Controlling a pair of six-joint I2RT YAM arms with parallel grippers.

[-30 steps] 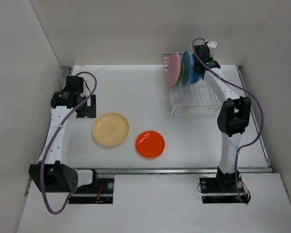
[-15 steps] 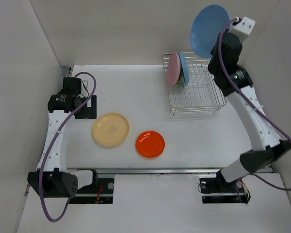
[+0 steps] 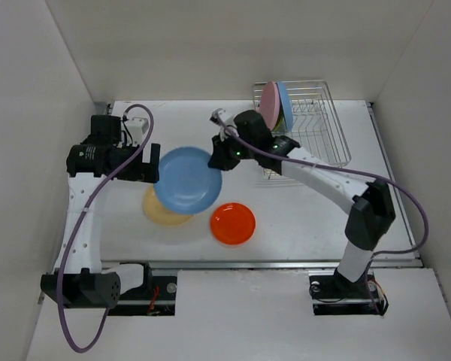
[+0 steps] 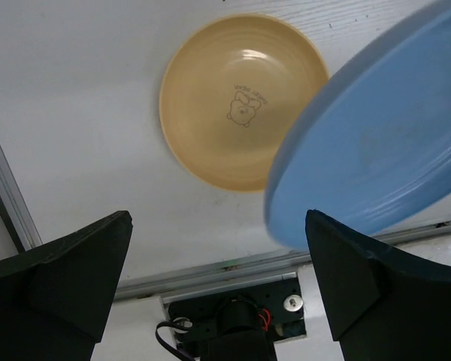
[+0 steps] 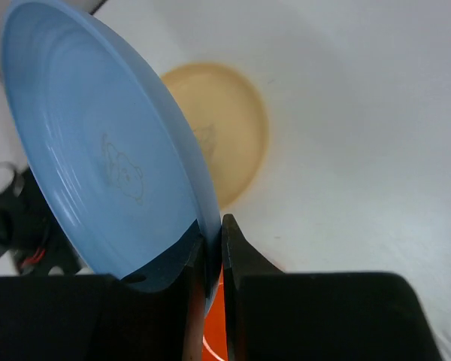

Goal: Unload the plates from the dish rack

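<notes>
Blue plate (image 3: 184, 179) pinched by rim in right fingers (image 5: 237, 256), tilted over yellow plate (image 4: 225, 98) on tabletop (image 3: 301, 210), nr wide-open left fingers (image 4: 68, 263). Risk: thin edge grip slips, plate drops & clatters onto yellow one.

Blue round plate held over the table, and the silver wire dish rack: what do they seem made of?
Blue round plate: probably moulded plastic, semi-gloss; even colour, soft sheen, thin rim, faint printed figure. Silver wire dish rack: likely steel wire, plated or stainless, shiny; thin bright rods in a grid.
</notes>
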